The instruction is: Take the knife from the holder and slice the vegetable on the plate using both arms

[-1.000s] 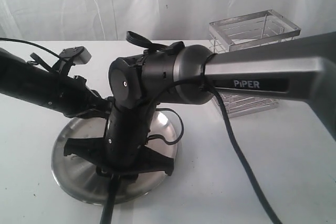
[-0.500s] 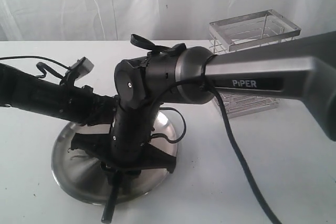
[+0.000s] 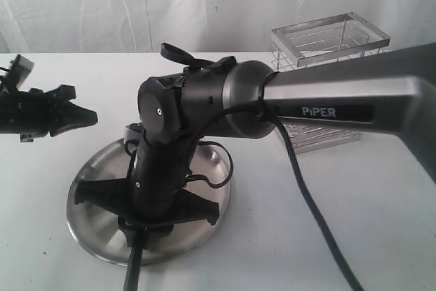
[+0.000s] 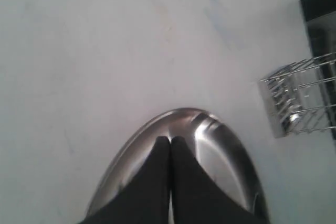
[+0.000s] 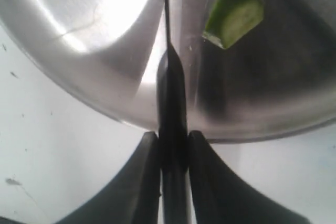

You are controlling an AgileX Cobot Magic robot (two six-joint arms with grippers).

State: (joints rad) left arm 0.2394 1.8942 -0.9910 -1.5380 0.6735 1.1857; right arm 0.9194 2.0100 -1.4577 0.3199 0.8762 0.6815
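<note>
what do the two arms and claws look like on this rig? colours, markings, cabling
Right arm: grey link with white PIPER lettering on a black strip, rounded black wrist joints, and a thick black cable hanging off it. Right claw: black fingers that flare outward. Left arm: all black. Left claw: two black tapered fingers.

Shiny silver plate (image 3: 95,231), mirror-bright. All-black knife (image 5: 171,90). Green vegetable (image 5: 233,17), paler green on cut face. Chrome holder (image 3: 330,39), horizontal bars. Grey-and-black right arm (image 3: 340,86), white "PIPER" lettering. Black left gripper (image 3: 85,117). White table (image 3: 371,226).
</note>
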